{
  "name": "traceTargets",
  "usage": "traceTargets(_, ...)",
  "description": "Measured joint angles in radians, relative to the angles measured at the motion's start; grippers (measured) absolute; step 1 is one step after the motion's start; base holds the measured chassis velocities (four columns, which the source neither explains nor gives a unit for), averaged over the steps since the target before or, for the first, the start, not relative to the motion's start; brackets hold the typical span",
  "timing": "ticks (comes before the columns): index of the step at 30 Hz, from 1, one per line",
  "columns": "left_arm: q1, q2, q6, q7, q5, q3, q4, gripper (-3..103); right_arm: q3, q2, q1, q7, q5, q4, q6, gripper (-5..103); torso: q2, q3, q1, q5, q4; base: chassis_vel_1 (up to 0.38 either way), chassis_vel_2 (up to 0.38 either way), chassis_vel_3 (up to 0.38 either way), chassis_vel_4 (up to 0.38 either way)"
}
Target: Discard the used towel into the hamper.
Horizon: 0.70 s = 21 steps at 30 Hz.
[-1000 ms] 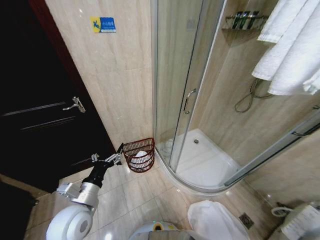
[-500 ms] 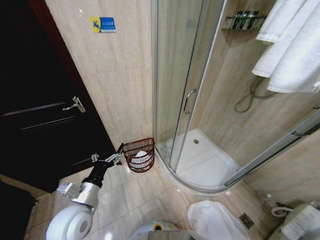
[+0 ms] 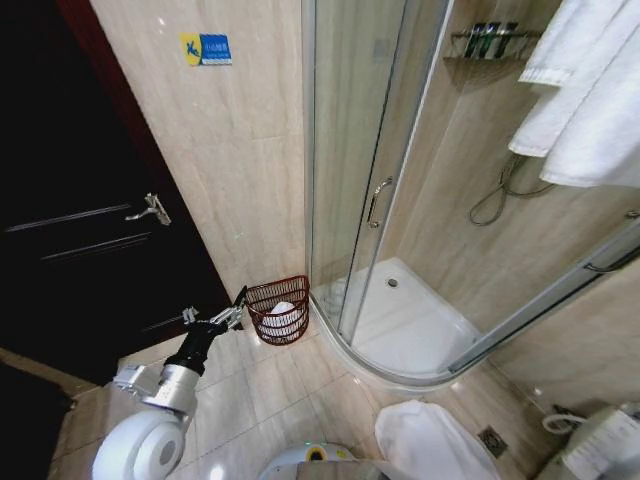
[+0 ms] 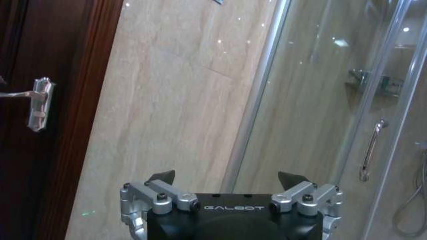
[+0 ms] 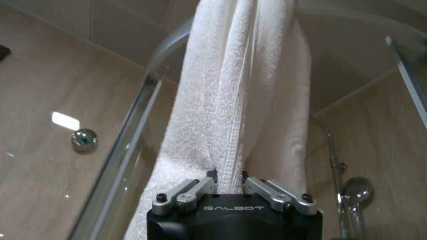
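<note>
Right wrist view: towel (image 5: pixel 240 105) between right gripper (image 5: pixel 228 176) fingers (pinched)

The head view looks steeply down from high up into a bathroom corner, facing the glass shower enclosure (image 3: pixel 370 190), with the hamper (image 3: pixel 279 310) on the floor at the enclosure's near left corner and far below the camera. The left wrist view sits low beside that corner, just behind the left gripper (image 4: pixel 227 181), and tilts upward along the shower enclosure's frame; it shares the shower door handle (image 4: pixel 371 150) and the dark door's lever (image 4: pixel 37 102) with the head view. The right wrist view sits right behind the right gripper (image 5: pixel 228 176), very close against the white towel (image 5: pixel 240 100), with the enclosure's glass edge beside it.
</note>
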Motion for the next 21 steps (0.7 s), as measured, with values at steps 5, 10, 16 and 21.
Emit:
traceTargets(5,0.000,0.000,0.000,0.000,0.000,0.000,0.000,100,0.035,0.054,-0.026,-0.019,-0.001,0.050,-0.012,8,0.000,0.000,0.000,0.0000,0.0003,0.000,0.000,0.000,0.000)
traceTargets(10,0.000,0.000,0.000,0.000,0.000,0.000,0.000,100,0.078,0.118,-0.089,-0.041,-0.001,0.098,-0.028,8,0.000,0.000,0.000,0.0000,-0.0001,0.000,0.000,0.000,0.000)
traceTargets(16,0.000,0.000,0.000,0.000,0.000,0.000,0.000,100,0.053,0.208,-0.128,-0.076,-0.002,0.154,-0.045,8,0.000,0.000,0.000,-0.0001,-0.0001,0.000,0.000,0.000,0.000)
traceTargets(21,0.000,0.000,0.000,0.000,0.000,0.000,0.000,100,0.040,0.274,-0.151,-0.087,-0.001,0.197,-0.063,8,0.000,0.000,0.000,-0.0006,0.0000,0.000,0.000,0.000,0.000)
